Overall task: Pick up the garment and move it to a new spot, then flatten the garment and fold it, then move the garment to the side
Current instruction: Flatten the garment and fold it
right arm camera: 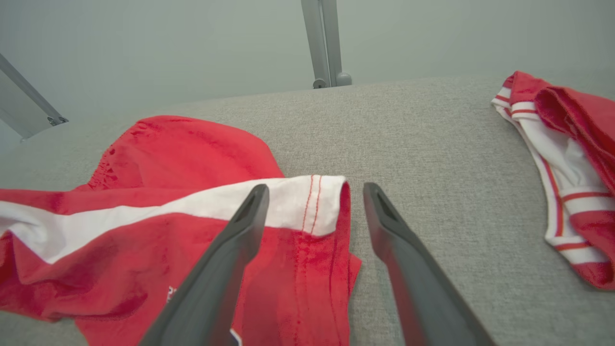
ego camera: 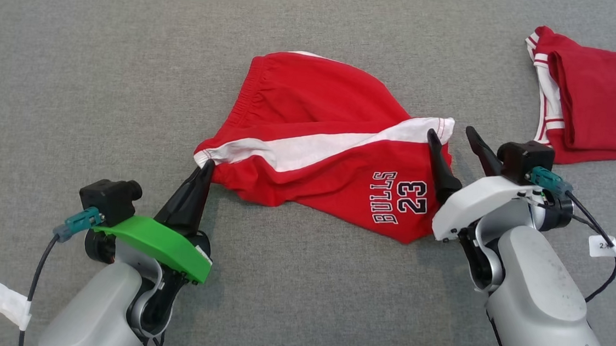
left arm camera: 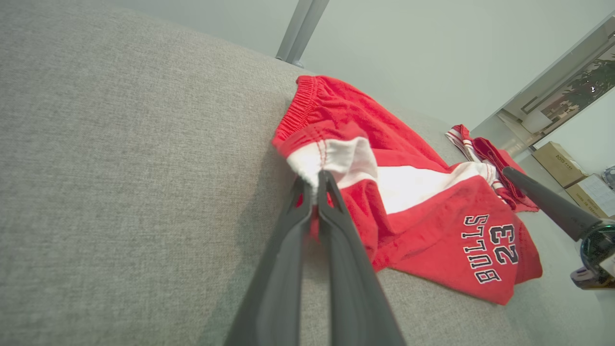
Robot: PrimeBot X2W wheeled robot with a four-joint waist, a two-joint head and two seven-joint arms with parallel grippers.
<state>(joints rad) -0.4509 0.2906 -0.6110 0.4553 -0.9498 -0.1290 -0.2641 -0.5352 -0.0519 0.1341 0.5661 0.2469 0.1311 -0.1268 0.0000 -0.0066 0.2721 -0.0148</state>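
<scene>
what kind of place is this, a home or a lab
Probably a lab or office test space: a wide grey fabric-covered surface bearing the red shorts, a bare metal post behind it, and cardboard boxes off to one side.

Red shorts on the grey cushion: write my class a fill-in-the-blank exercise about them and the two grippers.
The left gripper is ____ on the white-striped corner of the red shorts.
The right gripper holds its jaws ____ at the shorts' other end.
The number printed beside BULLS is ____.
Missing words: shut; open; 23.
</scene>
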